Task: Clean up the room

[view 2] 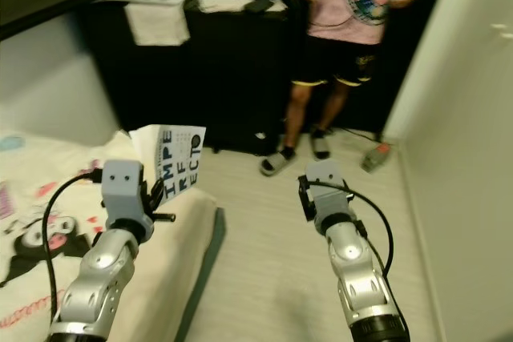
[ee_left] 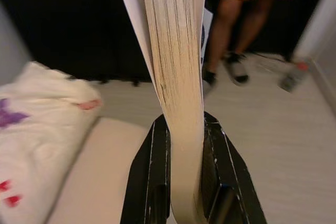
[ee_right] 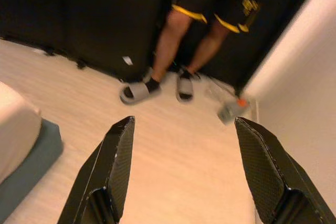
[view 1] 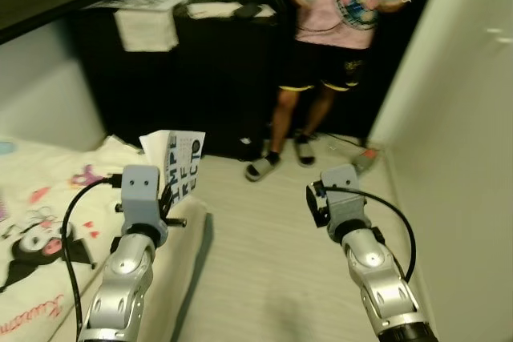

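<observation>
The pale floor (view 1: 264, 254) in the lower centre of the frame is open for passing; the bed (view 1: 48, 222) blocks the lower left, the black cabinet (view 1: 200, 78) the upper left, a person (view 1: 337, 46) the upper centre, the white wall (view 1: 465, 158) the right.

White book (view 1: 183, 164) with black lettering, cream bedsheet (view 1: 48, 222) with cartoon prints, person's (view 1: 341, 6) pink shirt, grey slippers (view 1: 262, 167)

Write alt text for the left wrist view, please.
The left gripper clamps a thick book by its page edge, holding it upright. Beyond it lie a pale floor, a white blanket and a person's legs in sandals.
</observation>
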Controlling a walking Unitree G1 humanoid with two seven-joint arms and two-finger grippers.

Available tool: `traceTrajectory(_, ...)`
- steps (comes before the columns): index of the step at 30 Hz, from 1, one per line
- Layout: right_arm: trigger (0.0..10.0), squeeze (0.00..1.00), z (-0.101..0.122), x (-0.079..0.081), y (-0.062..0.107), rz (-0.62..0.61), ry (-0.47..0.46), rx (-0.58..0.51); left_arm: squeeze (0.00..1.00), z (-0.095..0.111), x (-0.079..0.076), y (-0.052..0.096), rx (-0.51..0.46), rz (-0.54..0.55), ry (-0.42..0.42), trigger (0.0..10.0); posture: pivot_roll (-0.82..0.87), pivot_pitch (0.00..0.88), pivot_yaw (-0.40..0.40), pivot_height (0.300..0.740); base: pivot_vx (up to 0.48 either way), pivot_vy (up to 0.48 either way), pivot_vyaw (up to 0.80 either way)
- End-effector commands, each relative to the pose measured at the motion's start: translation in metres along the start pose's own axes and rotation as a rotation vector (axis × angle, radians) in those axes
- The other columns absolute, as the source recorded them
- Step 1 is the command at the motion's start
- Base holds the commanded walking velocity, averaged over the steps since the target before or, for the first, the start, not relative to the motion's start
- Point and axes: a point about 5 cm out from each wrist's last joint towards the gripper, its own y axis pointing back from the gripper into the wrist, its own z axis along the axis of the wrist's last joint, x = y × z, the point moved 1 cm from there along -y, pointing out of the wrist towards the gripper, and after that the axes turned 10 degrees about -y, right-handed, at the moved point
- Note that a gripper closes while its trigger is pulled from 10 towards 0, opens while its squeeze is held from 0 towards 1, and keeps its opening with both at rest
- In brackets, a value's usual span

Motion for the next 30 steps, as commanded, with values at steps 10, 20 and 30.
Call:
traceTrajectory(10, 10.0, 0.0, -0.004, -0.006, 0.001, -0.038, -0.025, 0.01, 0.0, -0.008, 0.017, 0.004, 0.011, 0.096, -0.05, 10.0, -0.1, 0.067, 0.003, 0.74, 0.0, 0.0, -0.8)
traceTrajectory(20, 10.0, 0.0, -0.005, -0.015, 0.003, -0.077, -0.04, 0.013, 0.0, -0.002, 0.018, 0.005, -0.014, 0.096, -0.044, 10.0, -0.1, 0.073, 0.006, 0.74, 0.0, 0.0, -0.8)
traceTrajectory(30, 10.0, 0.0, -0.003, -0.013, 0.007, -0.073, -0.01, 0.0, 0.0, 0.0, 0.021, 0.005, -0.02, 0.098, -0.048, 10.0, -0.1, 0.102, 0.021, 0.74, 0.0, 0.0, -0.8)
